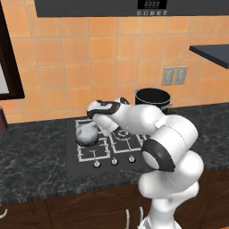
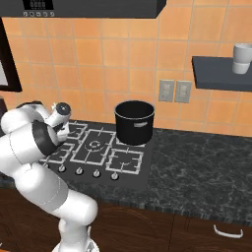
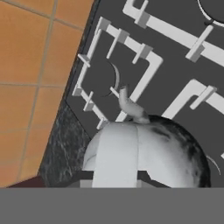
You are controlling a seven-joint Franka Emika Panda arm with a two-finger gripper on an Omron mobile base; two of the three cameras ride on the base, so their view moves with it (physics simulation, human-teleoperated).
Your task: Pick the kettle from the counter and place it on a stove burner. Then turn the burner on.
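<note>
**Kettle low over the left-hand burners, gripper right on top of it**

I see the small squat silvery-grey metal kettle (image 1: 86,134) sitting at the left side of the black cooktop (image 1: 71,154), over the front-left small square of light-grey wire grate (image 1: 93,152), off the dark marbled stone counter (image 1: 31,156). Whether it rests on the prongs or hangs just above them I cannot tell. The two-finger gripper (image 1: 99,120) comes in from the kettle's upper right, close against its top. In the hand view the kettle (image 3: 146,151) lies directly below the hand, its pale flat handle band running straight toward the camera and its curved spout pointing away, toward the rear-left grate (image 3: 114,70). The fingertips are hidden, so I cannot tell whether they are closed on the handle, though the closeness suggests a hold. I judge the placing nearly done; next the hand must let go, lift clear and reach for the row of round knobs (image 1: 114,161) at the cooktop's front edge. The tall black cylindrical pot (image 2: 134,122) stands well apart at the right rear
</note>
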